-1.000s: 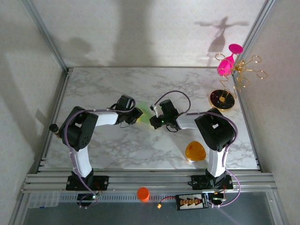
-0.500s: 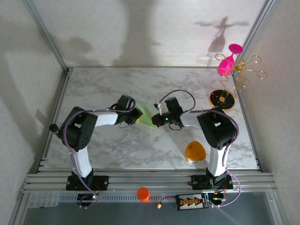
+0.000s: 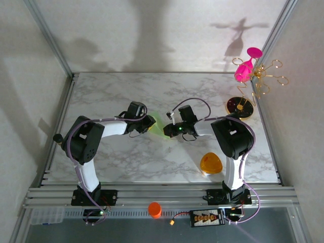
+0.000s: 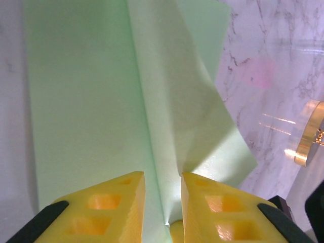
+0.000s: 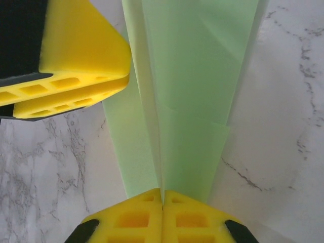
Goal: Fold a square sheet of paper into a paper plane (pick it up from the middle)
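white marble table [image 3: 126,152]. the right gripper [image 5: 162,192] is pinched closed on the pale green paper [image 5: 202,76], which stretches out ahead of it; the left gripper [image 4: 163,178], jaws slightly apart, straddles its raised crease.

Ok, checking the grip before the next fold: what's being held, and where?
The right gripper is shut on the paper, pinching its raised centre fold. The left gripper straddles the crease with its fingers apart; grip unclear.
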Action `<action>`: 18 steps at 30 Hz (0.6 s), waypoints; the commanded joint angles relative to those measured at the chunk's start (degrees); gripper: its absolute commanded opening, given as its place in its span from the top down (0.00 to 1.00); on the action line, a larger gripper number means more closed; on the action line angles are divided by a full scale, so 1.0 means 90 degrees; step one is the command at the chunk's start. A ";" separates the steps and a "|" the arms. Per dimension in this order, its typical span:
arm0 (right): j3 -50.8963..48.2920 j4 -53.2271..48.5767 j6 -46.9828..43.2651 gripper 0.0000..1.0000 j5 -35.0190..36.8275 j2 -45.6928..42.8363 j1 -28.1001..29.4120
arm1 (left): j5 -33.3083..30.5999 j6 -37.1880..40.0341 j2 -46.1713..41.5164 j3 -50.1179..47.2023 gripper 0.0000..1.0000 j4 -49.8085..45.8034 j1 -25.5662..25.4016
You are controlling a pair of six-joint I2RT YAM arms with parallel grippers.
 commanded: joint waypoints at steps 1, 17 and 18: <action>0.0127 -0.0266 0.0097 0.92 -0.0138 0.0225 0.0002 | 0.0174 0.0066 -0.0041 0.0045 0.77 0.0228 -0.0099; 0.0576 -0.0997 0.0317 0.91 -0.0064 0.0553 -0.0115 | 0.0439 -0.0005 0.0260 0.0112 0.89 0.0804 -0.0129; 0.0585 -0.1006 0.0323 0.90 -0.0056 0.0562 -0.0123 | 0.0448 -0.0005 0.0282 0.0124 0.90 0.0813 -0.0129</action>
